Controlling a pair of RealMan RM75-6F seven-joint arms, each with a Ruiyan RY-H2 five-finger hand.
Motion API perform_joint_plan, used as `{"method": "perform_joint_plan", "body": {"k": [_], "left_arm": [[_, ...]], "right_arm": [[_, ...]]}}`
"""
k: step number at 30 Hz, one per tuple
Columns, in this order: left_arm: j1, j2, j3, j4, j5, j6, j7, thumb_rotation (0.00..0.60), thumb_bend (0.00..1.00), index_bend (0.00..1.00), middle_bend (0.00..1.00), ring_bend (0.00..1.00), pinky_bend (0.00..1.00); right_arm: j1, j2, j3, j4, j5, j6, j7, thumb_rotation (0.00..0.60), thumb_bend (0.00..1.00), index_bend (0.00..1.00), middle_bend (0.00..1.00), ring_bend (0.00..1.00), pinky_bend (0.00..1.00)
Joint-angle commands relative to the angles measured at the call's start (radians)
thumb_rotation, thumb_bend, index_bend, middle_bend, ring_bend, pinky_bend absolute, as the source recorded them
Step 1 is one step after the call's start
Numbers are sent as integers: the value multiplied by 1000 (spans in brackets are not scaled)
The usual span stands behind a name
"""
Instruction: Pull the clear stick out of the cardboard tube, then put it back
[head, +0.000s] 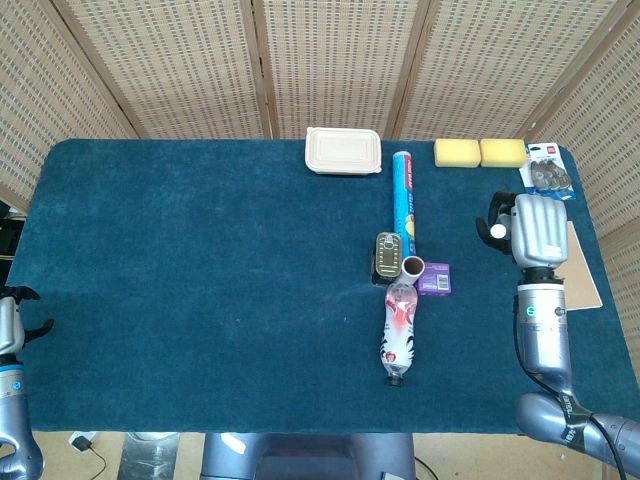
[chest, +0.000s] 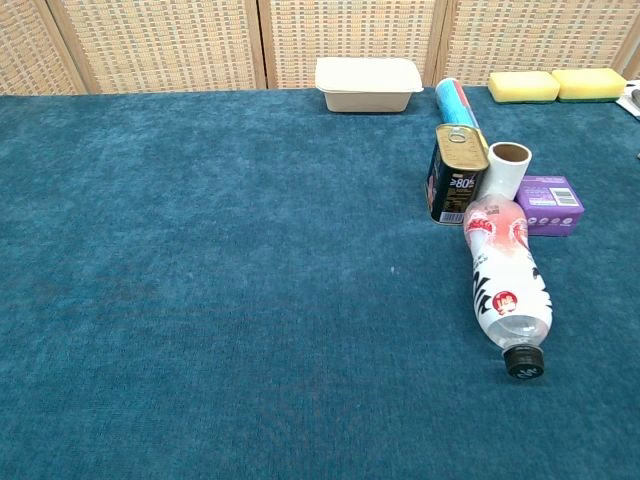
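Starting out: we hold a white-ended object, right hand (head: 535, 228) curled around it right of untouched cardboard tube (head: 413, 266); stick unseen.

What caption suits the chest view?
Upright white cardboard tube between a dark tin can and purple box; no hand visible.

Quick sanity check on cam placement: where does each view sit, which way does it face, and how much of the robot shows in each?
Head view: high above the near table edge, looking steeply down on the whole blue-carpeted table; shows the right hand on its arm and the left hand at the lower left edge.
Chest view: low at the near edge, facing across the table toward the wicker screens; no robot body shows.
Shared: upright cardboard tube, tin can, lying plastic bottle, purple box, beige lidded container, yellow sponges.
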Motion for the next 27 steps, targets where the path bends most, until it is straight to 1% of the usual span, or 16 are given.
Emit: {"method": "perform_joint_plan", "body": {"k": [1, 3, 4, 5, 7, 9, 10, 12, 13, 15, 16, 18, 23, 27], "left_arm": [[-2, -1, 0, 1, -1, -3, 4, 600, 153, 453, 420, 234, 316], [-1, 0, -1, 0, -1, -2, 3, 600, 153, 453, 420, 234, 316], [0, 0, 0, 0, 0, 0, 2, 600, 153, 453, 419, 234, 316], [0, 0, 0, 0, 0, 1, 0, 600, 153, 453, 419, 234, 316], [1, 0, 0, 0, 0, 1, -1, 600, 153, 453, 419, 234, 316], [-1, 0, 0, 1, 0, -1, 1, 600, 154, 453, 420, 234, 316], [-1, -1, 0, 1, 0, -2, 2, 600, 154, 453, 420, 234, 316], [-1, -1, -1, 1, -1, -2, 3, 600, 153, 453, 420, 234, 316], [-1, 0, 0, 0, -1, -1, 2, 600, 152, 453, 420, 234, 316], [0, 0, 0, 0, 0, 0, 1, 600, 152, 453, 420, 234, 316], [-1, 0, 0, 0, 0, 0, 2, 600, 152, 452, 420, 234, 316], [-1, 0, 0, 0, -1, -1, 3, 600, 153, 453, 420, 234, 316], [0, 0, 0, -1, 0, 0, 1, 600, 153, 452, 420, 234, 316], [-1, 0, 0, 0, 0, -1, 1, 600, 153, 453, 420, 234, 316]], "right_arm": [[-18, 39, -46, -29, -35, -66, 27, 600, 413, 786, 945, 939, 862], [-16, 24, -27, 6, -28, -25, 12, 600, 412, 786, 945, 939, 866], [-11, -6, -7, 40, -12, 16, 3, 600, 412, 787, 946, 939, 867], [-7, -24, 0, 53, -5, 34, -5, 600, 413, 787, 946, 940, 866], [-10, -16, -12, 25, -24, 17, 10, 600, 414, 786, 947, 940, 864], [-23, 25, -28, -18, -47, -17, 34, 600, 413, 787, 947, 939, 866], [-27, 32, -22, -16, -51, -3, 30, 600, 413, 787, 947, 938, 868], [-25, 2, 3, 12, -41, 51, 25, 600, 412, 787, 948, 940, 868], [-23, -9, 8, 18, -36, 58, 23, 600, 412, 787, 950, 940, 867], [-27, 9, 2, -22, -23, 14, 48, 600, 413, 787, 950, 940, 867], [-37, 34, -1, -69, -19, -20, 85, 600, 413, 787, 950, 940, 868], [-50, 76, -8, -115, -39, -36, 97, 600, 413, 787, 950, 940, 868], [-47, 105, -6, -152, -18, -65, 98, 600, 412, 787, 950, 940, 869], [-44, 119, -19, -170, -18, -83, 85, 600, 413, 786, 950, 941, 868]]}}
